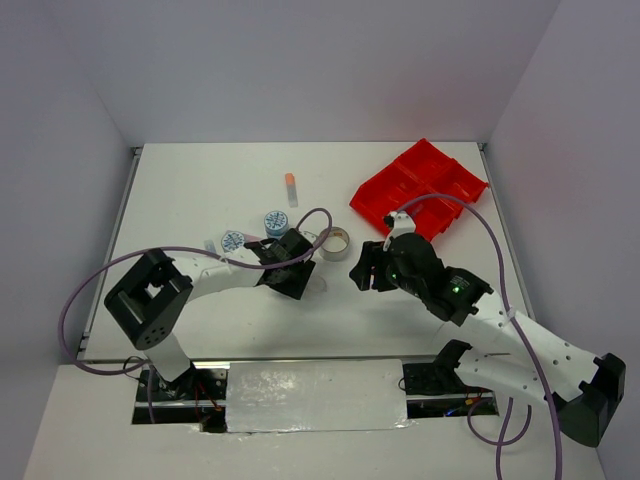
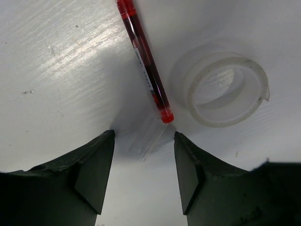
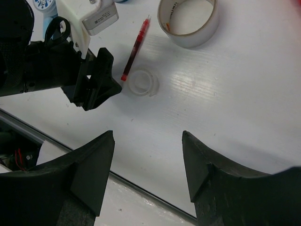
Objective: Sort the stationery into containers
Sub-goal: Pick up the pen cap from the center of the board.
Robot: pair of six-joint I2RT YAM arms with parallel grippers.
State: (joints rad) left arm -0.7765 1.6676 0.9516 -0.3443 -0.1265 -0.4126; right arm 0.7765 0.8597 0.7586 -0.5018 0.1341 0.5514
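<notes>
My left gripper (image 2: pixel 144 133) is open, low over the table, its jaws either side of a short clear cap (image 2: pixel 146 140) lying at the end of a thin red pen (image 2: pixel 143 61). A small clear tape ring (image 2: pixel 226 89) lies just right of the pen. From above the left gripper (image 1: pixel 298 283) sits left of centre. My right gripper (image 3: pixel 148 134) is open and empty, hovering above the table; it is near the silvery tape roll (image 1: pixel 335 243). In its view the roll (image 3: pixel 188 21), pen (image 3: pixel 135 47) and ring (image 3: pixel 141 84) lie ahead. The red tray (image 1: pixel 420 190) stands at the back right.
Two round tubs with blue-white lids (image 1: pixel 275 221) (image 1: pixel 233 241) stand just behind the left wrist. A short orange tube (image 1: pixel 290 185) lies farther back. The table's near edge (image 3: pixel 141 186) runs well in front of the right gripper. White walls enclose the table.
</notes>
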